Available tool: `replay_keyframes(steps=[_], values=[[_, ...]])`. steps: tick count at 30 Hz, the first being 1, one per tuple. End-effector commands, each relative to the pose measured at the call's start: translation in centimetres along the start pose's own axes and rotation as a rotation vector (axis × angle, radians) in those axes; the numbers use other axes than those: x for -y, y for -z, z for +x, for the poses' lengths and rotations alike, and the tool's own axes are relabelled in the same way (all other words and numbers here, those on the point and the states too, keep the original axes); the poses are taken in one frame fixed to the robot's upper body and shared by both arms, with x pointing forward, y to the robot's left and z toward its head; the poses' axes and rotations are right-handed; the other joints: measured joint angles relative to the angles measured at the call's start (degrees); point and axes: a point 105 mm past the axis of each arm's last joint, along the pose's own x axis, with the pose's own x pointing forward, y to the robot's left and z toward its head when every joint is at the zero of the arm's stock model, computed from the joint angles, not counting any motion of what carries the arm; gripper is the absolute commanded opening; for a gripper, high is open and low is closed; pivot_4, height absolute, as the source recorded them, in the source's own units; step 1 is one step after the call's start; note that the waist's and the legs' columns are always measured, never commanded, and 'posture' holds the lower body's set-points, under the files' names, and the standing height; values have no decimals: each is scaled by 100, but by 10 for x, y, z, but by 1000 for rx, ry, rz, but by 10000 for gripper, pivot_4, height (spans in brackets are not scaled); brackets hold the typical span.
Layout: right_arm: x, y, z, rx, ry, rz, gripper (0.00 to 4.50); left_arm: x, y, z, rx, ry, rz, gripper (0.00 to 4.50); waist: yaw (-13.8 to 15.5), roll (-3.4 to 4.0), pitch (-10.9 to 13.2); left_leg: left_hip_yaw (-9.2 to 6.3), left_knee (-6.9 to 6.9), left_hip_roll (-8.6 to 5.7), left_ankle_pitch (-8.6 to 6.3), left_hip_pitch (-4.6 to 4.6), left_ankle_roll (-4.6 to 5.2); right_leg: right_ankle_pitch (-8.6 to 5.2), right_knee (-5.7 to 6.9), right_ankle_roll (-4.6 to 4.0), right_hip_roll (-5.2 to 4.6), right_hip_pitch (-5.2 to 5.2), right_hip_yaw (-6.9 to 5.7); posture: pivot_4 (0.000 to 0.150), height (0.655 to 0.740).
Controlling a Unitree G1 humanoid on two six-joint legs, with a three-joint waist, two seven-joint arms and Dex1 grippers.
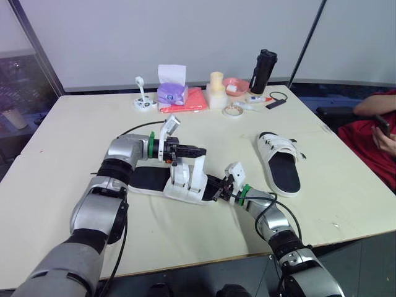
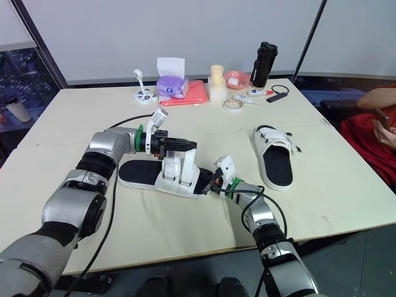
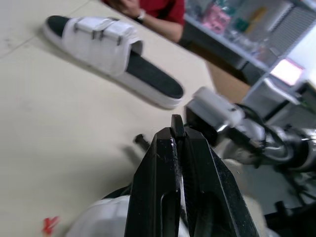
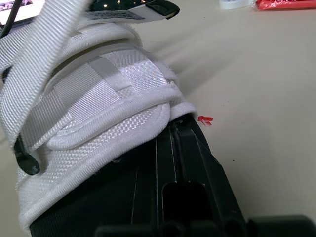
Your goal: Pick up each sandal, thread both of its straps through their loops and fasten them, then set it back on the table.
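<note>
On a matte beige table (image 1: pixel 74 124), the left gripper (image 1: pixel 197 151) is pinching the near sandal's (image 1: pixel 185 182) floppy webbing strap (image 2: pixel 171 166), probably best held near its tip. The right gripper (image 1: pixel 218 189), fingers pressed together, is bracing the light sandal's upper. The second sandal (image 1: pixel 279 162) is lying well apart.

Silver left arm (image 1: pixel 114 167) is bent at the elbow, its forearm held level and reaching toward the robot's right. The left gripper (image 1: pixel 197 151) has its two black fingers pressed together on a white woven strap (image 1: pixel 177 172). Silver right arm (image 1: pixel 272 216) lies low, forearm pointing toward the robot's left. The right gripper (image 1: pixel 218 187) has its fingers together, tips tucked beneath the white sandal's (image 1: pixel 193 184) edge.
</note>
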Motion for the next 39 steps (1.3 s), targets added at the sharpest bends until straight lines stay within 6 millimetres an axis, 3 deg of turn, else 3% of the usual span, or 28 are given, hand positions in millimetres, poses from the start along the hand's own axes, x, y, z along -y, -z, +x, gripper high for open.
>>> replay_keyframes(steps=[1, 8, 14, 15, 17, 19, 23, 26, 29, 33, 36, 39], values=[[2, 108, -47, -384, 150, 185, 0, -10, -9, -1, 17, -81, 52, 792, 2, -1, 0, 0, 0, 0, 0, 1, 0, 0, 0, 0, 0, 1, 0, 1500, 7400], [2, 110, -50, -386, 155, 188, 0, -31, 18, 6, -145, -221, 151, 792, 20, -6, -4, 0, 0, -2, 0, 5, 0, 2, 0, 7, 1, 4, -1, 1500, 7400], [1, 110, -50, -383, 163, 192, 0, -34, 21, 12, -182, -234, 201, 792, 97, -13, -15, 2, 0, -2, -2, 25, -3, -1, 0, 7, 0, 18, 0, 1500, 7400], [1, 111, -51, -383, 163, 193, 0, -34, 21, 12, -183, -235, 204, 7203, 101, -14, -16, 1, 0, -2, -2, 27, -3, -2, 0, 8, 0, 21, 0, 1500, 7400], [1, 111, -51, -383, 164, 195, 0, -35, 20, 12, -180, -243, 212, 14536, 104, -14, -17, 1, -1, -1, -5, 29, -8, -3, 0, 8, -1, 22, 0, 1500, 7400], [0, 112, -52, -384, 165, 195, 0, -36, 14, 11, -144, -256, 206, 24698, 107, -17, -19, 1, -1, -1, -5, 30, -8, -2, 0, 8, -1, 23, 0, 1500, 7400], [5, 104, -55, -359, 173, 160, 0, -32, -29, -4, 121, -253, 101, 44505, 108, -23, -14, 1, 0, -1, -3, 29, -5, -2, 2, 8, -1, 23, -1, 1500, 7400], [12, 83, -63, -312, 181, 76, 0, -27, -49, -32, 283, -219, 4, 44505, 127, 5, 5, -1, -1, -3, -2, 21, -3, -5, 3, 15, -2, 20, -4, 1500, 7400], [13, 63, -73, -275, 184, 22, 0, -19, -49, -53, 334, -187, -46, 44505, 180, 49, 23, -13, -1, -27, -1, -39, -2, -12, 18, 76, -13, -17, -7, 1500, 7400], [15, 12, -93, -200, 198, -74, 0, 1, -5, -83, 260, -203, -105, 44505, 261, 99, 52, -35, 0, -74, -24, -90, -2, -41, 36, 143, -44, -27, 9, 1500, 7400], [17, -14, -105, -186, 208, -121, 0, 19, 20, -90, 219, -201, -169, 44505, 313, 66, 130, -68, 27, -84, -17, -193, -27, -42, 60, 146, -44, -110, 9, 1500, 7400], [21, -34, -122, -203, 217, -164, 0, 35, 39, -89, 175, -182, -216, 44505, 316, 84, 212, -116, 101, -89, -14, -306, -30, -43, 79, 143, -34, -187, 6, 1500, 7400]])
